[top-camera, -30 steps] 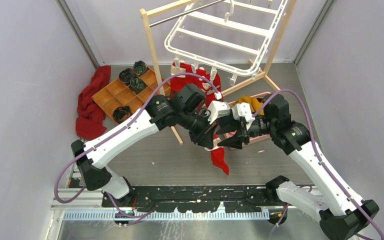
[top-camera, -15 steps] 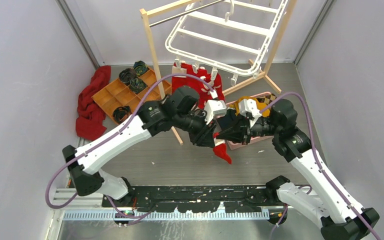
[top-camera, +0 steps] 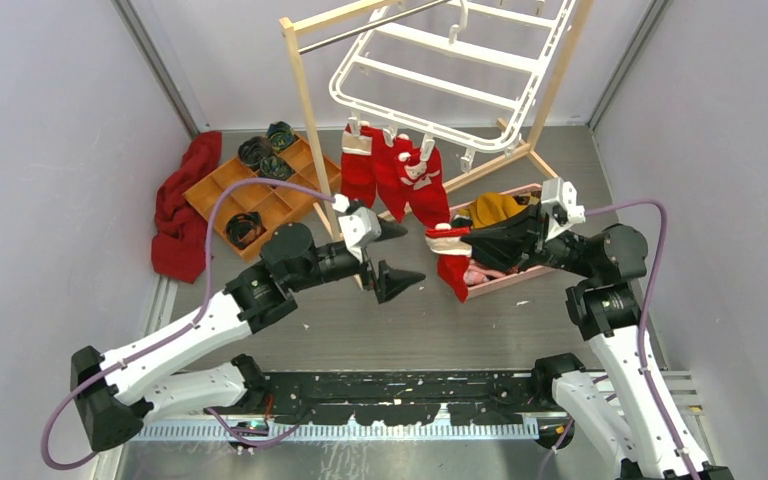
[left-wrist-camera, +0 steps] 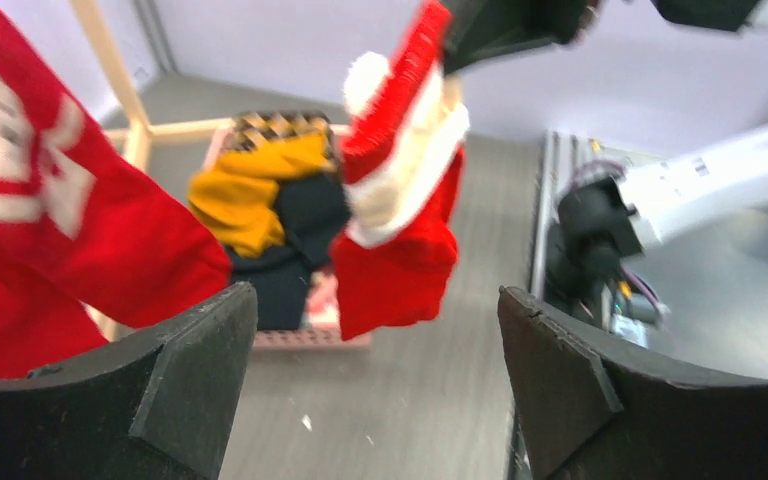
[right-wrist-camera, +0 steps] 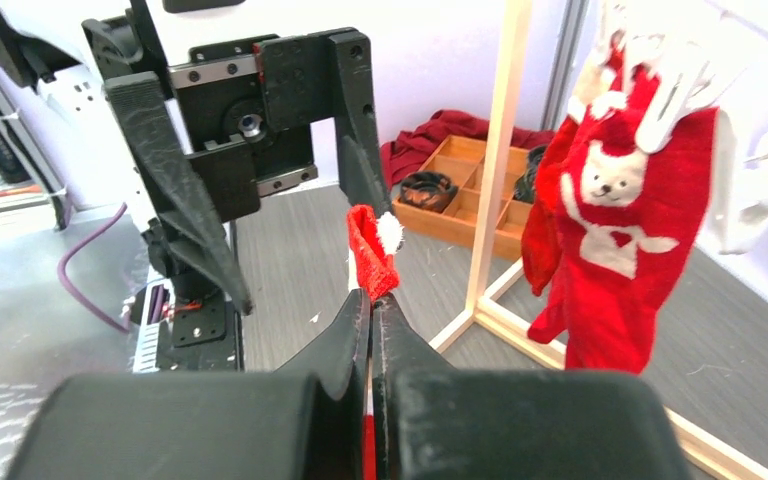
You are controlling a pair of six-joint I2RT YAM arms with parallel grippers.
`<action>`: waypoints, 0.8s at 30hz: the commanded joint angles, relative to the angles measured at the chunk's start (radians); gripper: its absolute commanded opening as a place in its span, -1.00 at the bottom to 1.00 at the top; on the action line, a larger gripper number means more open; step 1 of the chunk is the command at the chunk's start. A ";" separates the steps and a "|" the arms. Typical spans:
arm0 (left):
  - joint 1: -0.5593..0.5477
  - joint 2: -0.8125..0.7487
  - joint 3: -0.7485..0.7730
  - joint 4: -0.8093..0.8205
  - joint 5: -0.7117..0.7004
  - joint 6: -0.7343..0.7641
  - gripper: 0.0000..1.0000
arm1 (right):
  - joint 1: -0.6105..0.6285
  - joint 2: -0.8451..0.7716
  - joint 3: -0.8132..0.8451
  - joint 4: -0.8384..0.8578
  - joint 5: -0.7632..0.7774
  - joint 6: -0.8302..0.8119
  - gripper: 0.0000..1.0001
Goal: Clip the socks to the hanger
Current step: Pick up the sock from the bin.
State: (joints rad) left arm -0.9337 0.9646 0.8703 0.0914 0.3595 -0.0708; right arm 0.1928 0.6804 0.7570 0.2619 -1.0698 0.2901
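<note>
A red sock point(top-camera: 454, 276) with a white cuff hangs from my right gripper point(top-camera: 438, 234), which is shut on its cuff edge point(right-wrist-camera: 372, 250). The same sock point(left-wrist-camera: 400, 250) shows in the left wrist view, beyond my left gripper point(left-wrist-camera: 375, 340). That left gripper point(top-camera: 398, 254) stands wide open and empty, a short way to the sock's left. The white hanger point(top-camera: 440, 62) hangs tilted from the wooden rack. Three red socks point(top-camera: 360, 168) point(top-camera: 426, 182) dangle from clips on its near edge; one has a bear pattern point(right-wrist-camera: 620, 220).
A pink basket point(top-camera: 495, 283) with mustard and dark garments sits under the right gripper. The wooden rack's post point(top-camera: 312, 110) stands behind the left gripper. A wooden tray point(top-camera: 260, 190) of dark rolled items and a dark red cloth point(top-camera: 182, 205) lie at the left.
My left gripper has opened, released the sock and drawn back to the left. The right gripper has shut on the sock's cuff and carried it right, toward the basket.
</note>
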 commanded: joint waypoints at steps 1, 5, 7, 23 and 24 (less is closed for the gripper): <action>0.031 0.060 0.000 0.352 -0.058 -0.039 0.79 | -0.026 -0.021 0.003 0.124 0.021 0.077 -0.98; 0.077 0.155 -0.001 0.498 -0.008 -0.117 0.65 | -0.033 -0.029 0.005 0.128 0.020 0.073 -0.98; 0.098 0.187 -0.006 0.584 0.014 -0.165 0.59 | -0.038 -0.035 0.005 0.128 0.023 0.071 -0.98; 0.139 0.333 -0.031 0.970 0.258 -0.416 0.50 | -0.063 -0.038 0.006 0.154 0.047 0.091 -0.98; 0.142 0.338 -0.029 0.974 0.267 -0.426 0.49 | -0.063 -0.037 0.007 0.158 0.047 0.094 -0.98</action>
State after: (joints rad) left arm -0.8074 1.2968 0.8474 0.8959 0.5472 -0.4229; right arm 0.1352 0.6456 0.7551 0.3634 -1.0401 0.3634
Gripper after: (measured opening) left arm 0.745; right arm 0.040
